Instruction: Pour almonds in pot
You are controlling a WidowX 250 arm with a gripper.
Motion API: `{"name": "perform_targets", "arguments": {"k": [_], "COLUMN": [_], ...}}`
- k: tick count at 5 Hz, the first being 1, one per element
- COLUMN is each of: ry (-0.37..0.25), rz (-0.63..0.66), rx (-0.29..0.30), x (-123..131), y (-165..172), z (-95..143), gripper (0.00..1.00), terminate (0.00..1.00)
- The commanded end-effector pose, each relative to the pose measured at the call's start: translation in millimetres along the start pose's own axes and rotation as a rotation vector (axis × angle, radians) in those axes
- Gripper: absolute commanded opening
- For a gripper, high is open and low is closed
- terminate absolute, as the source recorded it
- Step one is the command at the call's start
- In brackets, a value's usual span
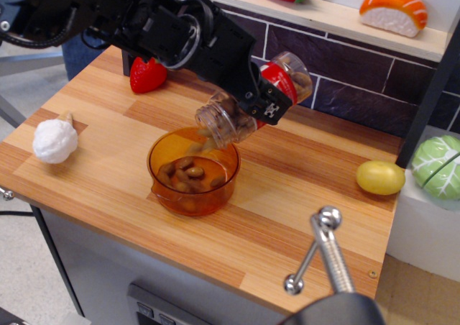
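Observation:
My black gripper is shut on a clear jar with a red label. The jar is tilted with its open mouth pointing down to the left over the orange pot. Brown almonds lie in a heap on the pot's bottom, and a few are falling from the jar's mouth. More almonds show inside the jar's neck. The pot stands on the wooden counter near its middle. The arm reaches in from the upper left.
A white ice cream cone lies at the counter's left, a red strawberry at the back left, a yellow lemon at the right. A green cabbage sits off the right edge. A metal handle stands in the foreground.

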State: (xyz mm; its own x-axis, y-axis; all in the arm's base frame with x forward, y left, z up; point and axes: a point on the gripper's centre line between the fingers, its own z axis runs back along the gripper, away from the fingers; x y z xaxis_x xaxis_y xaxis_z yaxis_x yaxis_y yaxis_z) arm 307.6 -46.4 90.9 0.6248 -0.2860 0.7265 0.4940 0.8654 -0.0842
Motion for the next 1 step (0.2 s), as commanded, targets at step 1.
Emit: {"name": "perform_targets", "arguments": {"k": [1], "ry": [0.014], "rz": [-0.018], "rx": [0.006], "x": [17.4], "y": [-5.3], "z": [-10.3], "gripper": [0.00], "terminate": [1.00]}}
